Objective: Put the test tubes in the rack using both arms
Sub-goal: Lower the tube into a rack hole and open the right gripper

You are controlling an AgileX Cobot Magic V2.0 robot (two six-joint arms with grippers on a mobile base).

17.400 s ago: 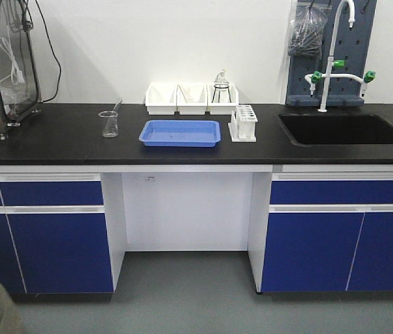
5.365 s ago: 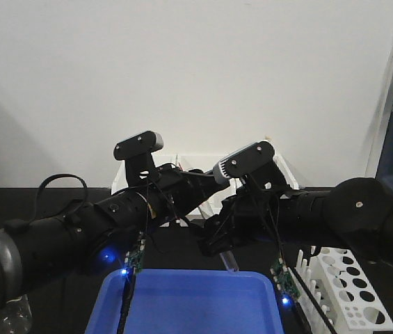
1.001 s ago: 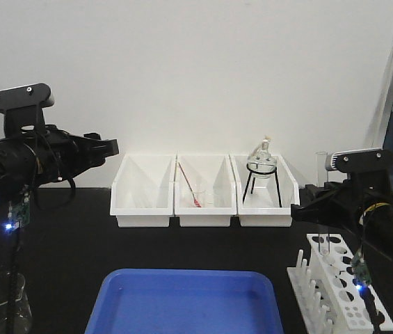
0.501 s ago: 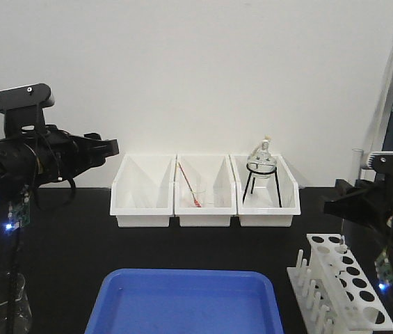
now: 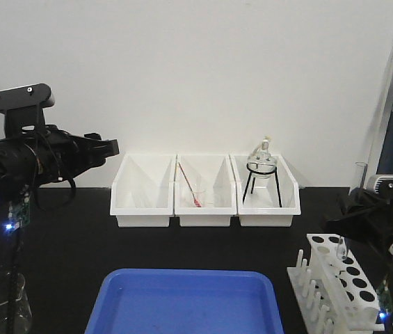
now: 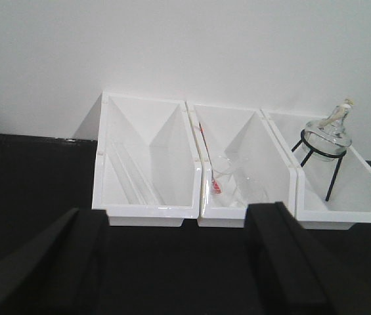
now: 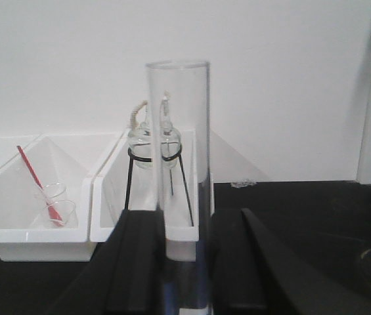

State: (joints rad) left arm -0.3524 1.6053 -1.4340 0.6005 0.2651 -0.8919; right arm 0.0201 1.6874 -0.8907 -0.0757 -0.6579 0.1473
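Right pincer (image 7: 186, 220), clasping test tube (image 7: 177, 131), drifted right; left pincer (image 6: 173, 210) unmoved.

No text, label, brand mark or number can be read anywhere, whether on the white bins (image 5: 205, 217), the rack (image 5: 339, 296) or the blue tray (image 5: 189, 306).

black counter (image 5: 71, 236) carrying white bins (image 5: 204, 209) along back edge; blue tray (image 5: 189, 299) sitting at front edge; white rack (image 5: 342, 285), round holes dotting top; red stirrer (image 5: 188, 184) showing in middle bin; test tube (image 7: 177, 164) showing clear; blue lights (image 5: 8, 227) glowing on black left arm (image 5: 15, 163).
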